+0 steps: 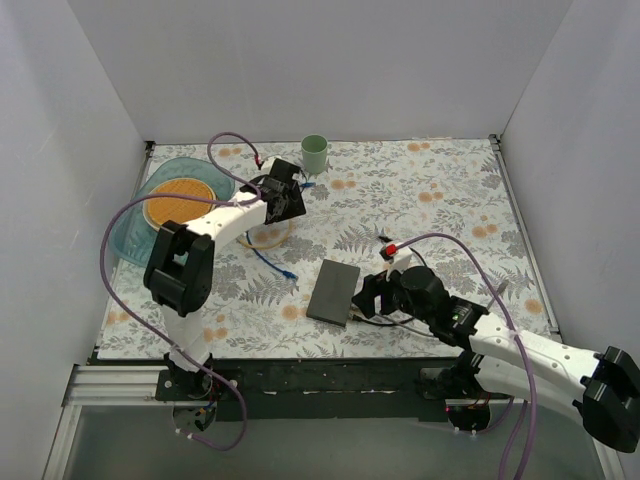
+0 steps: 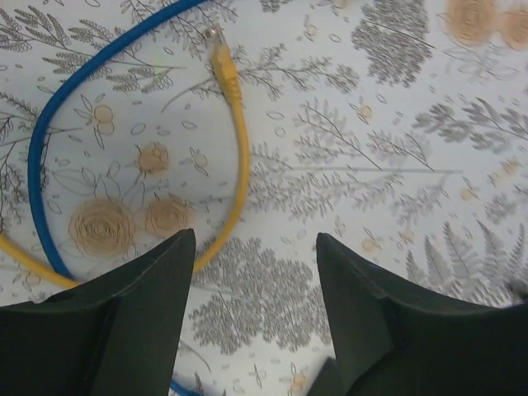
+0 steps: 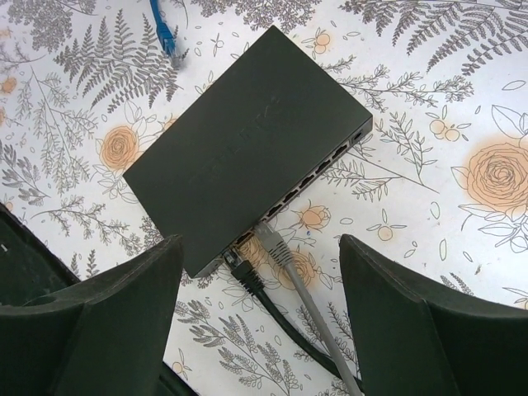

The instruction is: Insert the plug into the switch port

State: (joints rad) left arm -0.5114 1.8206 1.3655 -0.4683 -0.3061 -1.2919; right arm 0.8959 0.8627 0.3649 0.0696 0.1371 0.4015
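The right tool (image 3: 260,247) hangs released, jaws wide, just over the dark grey switch (image 3: 247,148), which lies flat toward 6 o'clock on the flowered desk (image 3: 462,99). A black plug (image 3: 238,266) and a grey plug (image 3: 271,241) sit in its socket row. At 10 o'clock the left tool (image 2: 253,239), also released, hovers above a loose yellow plug (image 2: 224,70) beside a blue cable (image 2: 37,140).

The top external camera looks down from above and behind the arm bases on the whole bench (image 1: 450,200). The left wrist camera faces down, close to the bench, past the left tool (image 2: 253,247) at a yellow cable (image 2: 239,140). The right wrist camera looks down as closely on the switch (image 3: 247,148), also in the top view.
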